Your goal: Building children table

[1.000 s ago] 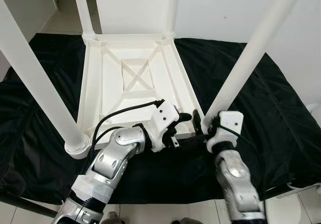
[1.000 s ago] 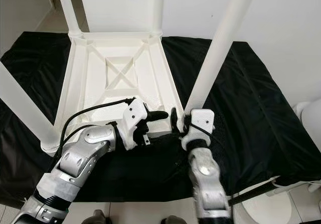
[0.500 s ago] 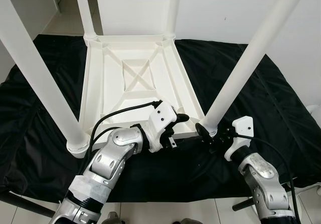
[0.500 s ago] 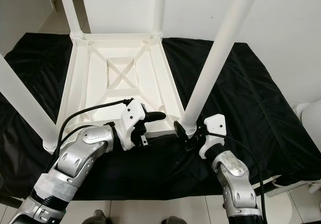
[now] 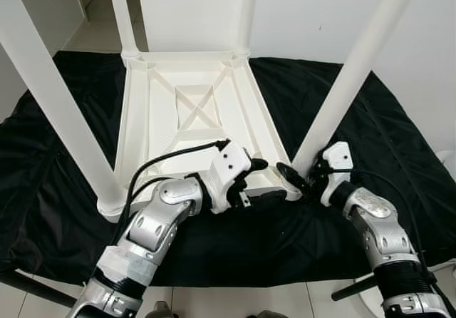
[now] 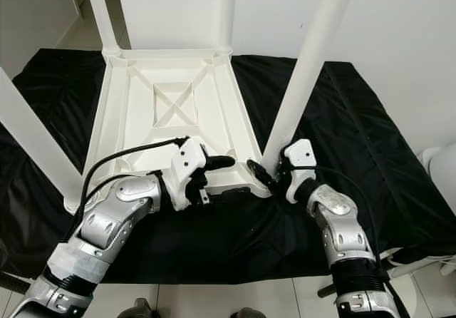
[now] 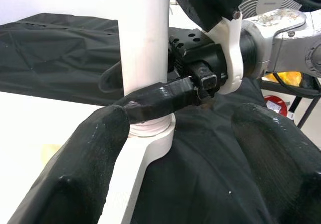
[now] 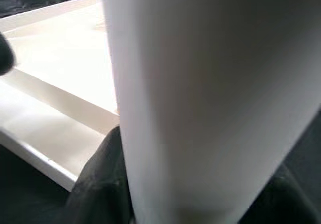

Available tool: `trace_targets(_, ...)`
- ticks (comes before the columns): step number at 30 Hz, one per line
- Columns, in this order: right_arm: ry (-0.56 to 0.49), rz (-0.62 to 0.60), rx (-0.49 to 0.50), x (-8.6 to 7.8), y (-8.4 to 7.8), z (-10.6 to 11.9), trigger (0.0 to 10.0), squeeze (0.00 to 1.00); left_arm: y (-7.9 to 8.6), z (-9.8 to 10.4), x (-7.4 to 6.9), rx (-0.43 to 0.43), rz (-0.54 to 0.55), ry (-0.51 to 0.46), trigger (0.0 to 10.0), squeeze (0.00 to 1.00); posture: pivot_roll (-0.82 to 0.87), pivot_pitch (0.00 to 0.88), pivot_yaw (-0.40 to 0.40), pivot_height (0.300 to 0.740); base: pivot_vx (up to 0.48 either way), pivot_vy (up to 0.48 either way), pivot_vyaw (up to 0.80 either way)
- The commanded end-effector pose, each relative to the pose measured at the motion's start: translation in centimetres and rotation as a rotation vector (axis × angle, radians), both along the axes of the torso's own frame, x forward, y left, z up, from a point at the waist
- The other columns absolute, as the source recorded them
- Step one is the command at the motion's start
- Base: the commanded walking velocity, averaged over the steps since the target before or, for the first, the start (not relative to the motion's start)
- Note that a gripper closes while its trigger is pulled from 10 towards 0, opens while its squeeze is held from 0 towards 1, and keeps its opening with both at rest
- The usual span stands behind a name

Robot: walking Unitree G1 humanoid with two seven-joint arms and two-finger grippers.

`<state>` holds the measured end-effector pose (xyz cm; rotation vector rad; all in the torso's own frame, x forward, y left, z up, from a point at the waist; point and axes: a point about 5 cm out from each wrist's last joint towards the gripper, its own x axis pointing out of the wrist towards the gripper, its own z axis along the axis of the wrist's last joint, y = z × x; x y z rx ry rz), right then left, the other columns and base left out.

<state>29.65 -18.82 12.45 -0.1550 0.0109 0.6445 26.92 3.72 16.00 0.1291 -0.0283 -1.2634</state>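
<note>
Left eye view is showing the white table (image 5: 192, 118) lying upside down on a black cloth (image 5: 64, 190), its four legs pointing up at the corners. I am working at the near right leg (image 5: 342, 97), the one standing just in front of both my arms.

My right gripper (image 5: 303, 180) is wrapping the very base of that leg, one finger (image 7: 160, 98) lying across its face just above the collar, the other showing dark behind it, so I am closing on the leg rather than standing free. My left gripper (image 7: 170, 148) is hanging open just beside the same corner, its two fingers spread wide short of the socket and touching nothing that I can make out.

Plastic, I am judging, moulded and hollow: the underside is showing thin ribs, a crossed brace in the middle and a raised rim, so the whole should be light and stiff. The leg is a smooth, round, slightly tapering tube with a faint gloss, and that surface is likely to slip under my rubbery fingers if I am twisting hard. Low down near the collar is the better place to take it, where the tube is widest and bends least; higher up it would lever against the socket. The cloth is soft and creased, so the tabletop may be sliding on it while I am turning.
</note>
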Motion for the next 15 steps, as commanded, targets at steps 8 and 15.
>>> trace_targets(8, 0.050, 0.023, -0.023, -0.52, -0.55, -1.10, 0.4, 0.00, -0.14, 0.13, -0.14, -0.004, -0.010, 0.006, 10.0, 0.00, 0.03, 0.000, -0.029, 0.740, 0.000, 0.000, 0.00)
trace_targets(15, 0.044, -0.036, 0.001, -0.46, -0.35, -1.22, 10.0, 0.00, -0.18, 0.12, -0.13, -0.003, -0.012, 0.005, 10.0, 0.00, 0.02, 0.000, -0.035, 0.740, 0.000, 0.000, 0.00)
